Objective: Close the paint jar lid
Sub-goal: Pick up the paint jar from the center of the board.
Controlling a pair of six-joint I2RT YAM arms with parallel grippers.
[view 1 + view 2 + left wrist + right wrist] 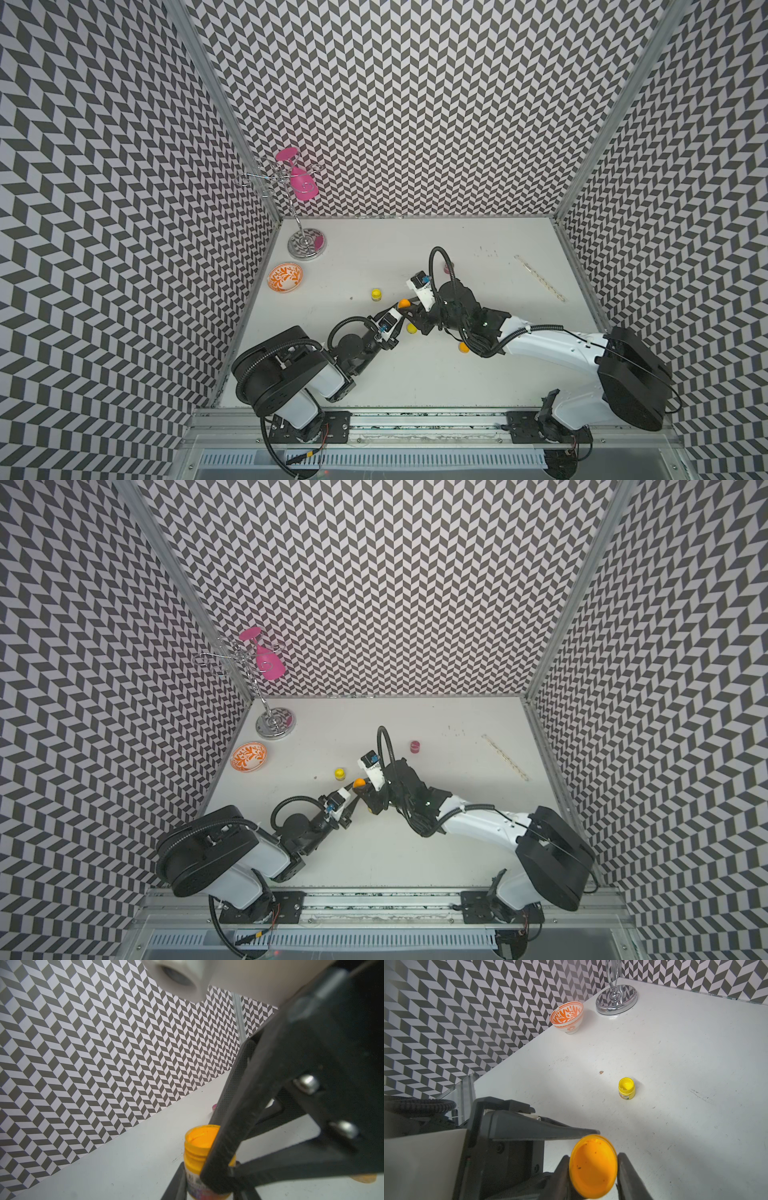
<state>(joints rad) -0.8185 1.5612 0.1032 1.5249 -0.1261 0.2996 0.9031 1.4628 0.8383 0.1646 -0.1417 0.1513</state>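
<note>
Orange paint jar (403, 303), open and upright near mid-table, is clamped low by the closed left gripper (209, 1188); right gripper (592, 1167) flanks its mouth, grip uncertain, while its probable lid (463, 347) lies beneath the right arm, nearer that gripper.

We see bright, even light, soft shadows on the table (675, 1064); in 2 wrist views the nearest parts blur; the patterned wall (446, 1022) bends near edges.
</note>
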